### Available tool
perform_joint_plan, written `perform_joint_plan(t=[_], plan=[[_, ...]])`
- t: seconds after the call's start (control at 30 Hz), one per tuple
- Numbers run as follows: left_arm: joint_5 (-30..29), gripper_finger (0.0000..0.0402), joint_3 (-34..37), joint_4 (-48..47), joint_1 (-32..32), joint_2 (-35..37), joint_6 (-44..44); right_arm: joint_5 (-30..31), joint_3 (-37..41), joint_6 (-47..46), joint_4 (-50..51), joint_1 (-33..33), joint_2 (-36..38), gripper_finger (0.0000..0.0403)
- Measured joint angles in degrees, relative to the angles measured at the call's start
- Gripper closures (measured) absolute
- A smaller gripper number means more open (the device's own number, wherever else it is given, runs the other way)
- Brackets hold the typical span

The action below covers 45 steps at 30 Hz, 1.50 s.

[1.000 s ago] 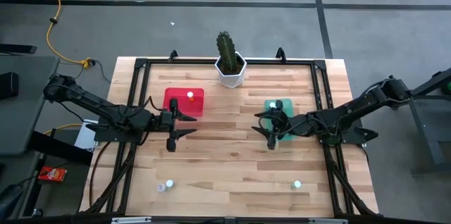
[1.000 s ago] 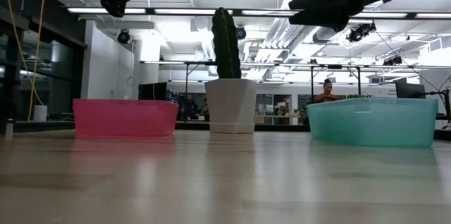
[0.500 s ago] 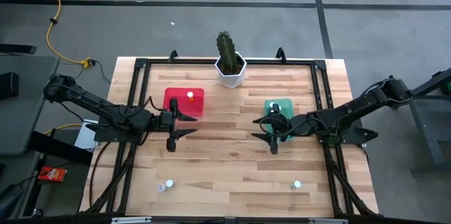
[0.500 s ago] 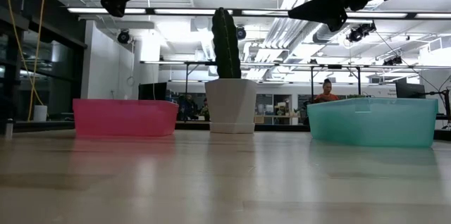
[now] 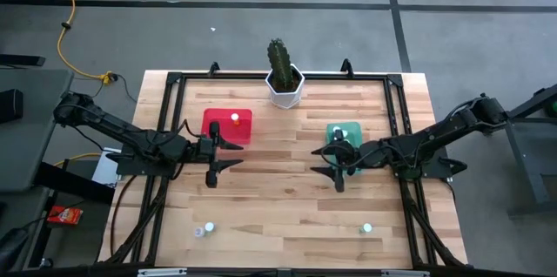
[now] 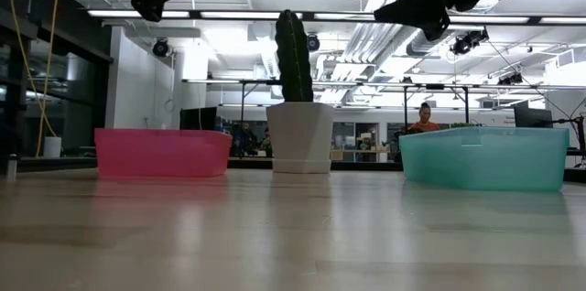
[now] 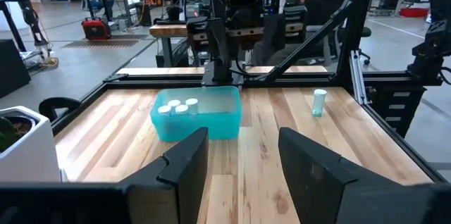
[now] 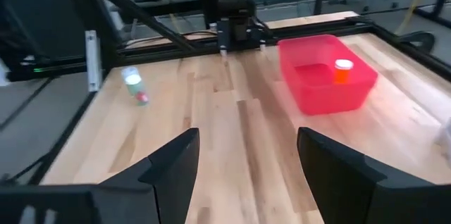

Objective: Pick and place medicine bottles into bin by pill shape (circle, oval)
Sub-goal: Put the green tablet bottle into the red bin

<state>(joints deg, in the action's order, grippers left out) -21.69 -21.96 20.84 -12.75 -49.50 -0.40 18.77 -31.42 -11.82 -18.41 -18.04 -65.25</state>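
Note:
My left gripper (image 5: 235, 153) hangs open in the air just in front of the red bin (image 5: 228, 126), nothing between its fingers (image 7: 184, 160). An orange medicine bottle with a white cap (image 8: 342, 70) stands in that bin. My right gripper (image 5: 320, 159) is open too, beside and partly over the teal bin (image 5: 346, 142). Four white-capped bottles (image 7: 177, 107) stand in the teal bin. Near the table's front edge, one bottle (image 5: 366, 227) stands at the right and another (image 5: 209, 227) rests at the left. In the low view both grippers show only as dark shapes at the top.
A white hexagonal pot with a cactus (image 5: 284, 85) stands at the middle of the far edge. A black frame (image 5: 174, 81) runs around the wooden table. Bare wood lies between the two bins and in front of them.
My right gripper has turned a little at the wrist above the teal bin, staying open and in place. In the low view its dark shape has drawn upward.

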Motion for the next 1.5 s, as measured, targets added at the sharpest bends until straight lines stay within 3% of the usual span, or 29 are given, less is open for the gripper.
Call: perform_joint_plan(t=[0.2,0.33,0.47,0.63,0.77,0.87,0.97,1.07,1.5], plan=[[0.47,0.0238,0.00,0.00,0.00,0.00,-0.01,-9.75,-0.05,-6.42,-5.26,-1.57,0.00,0.0171],[0.46,0.0238,0.00,0.00,0.00,0.00,-0.01,-13.30,-4.06,-14.68,1.76,-7.65,-0.02,0.0171],[0.48,0.0238,0.00,0.00,0.00,0.00,-0.01,-7.42,-11.39,-26.45,19.62,-16.74,-0.91,0.0171],[0.48,0.0238,0.00,0.00,0.02,0.00,-0.01,-0.46,-22.41,-50.59,46.30,-27.04,-5.60,0.0171],[0.50,0.0238,0.00,0.00,0.02,-0.02,-0.78,-1.54,-29.38,-68.97,62.97,-33.11,-12.23,0.0171],[0.48,0.0238,0.00,-0.02,0.02,-0.02,-0.87,-7.75,-32.40,-77.07,67.16,-35.53,-17.40,0.0171],[0.48,0.0238,0.00,-0.02,0.02,-0.02,-0.86,-14.58,-33.76,-80.48,66.86,-36.74,-21.54,0.0171],[0.48,0.0238,0.00,0.00,0.02,-0.02,-0.15,-17.53,-33.88,-82.21,67.14,-36.78,-24.75,0.0171],[-0.04,0.0238,0.00,-0.02,0.02,-0.02,2.57,-15.57,-33.78,-80.95,71.85,-36.34,-29.31,0.0171]])
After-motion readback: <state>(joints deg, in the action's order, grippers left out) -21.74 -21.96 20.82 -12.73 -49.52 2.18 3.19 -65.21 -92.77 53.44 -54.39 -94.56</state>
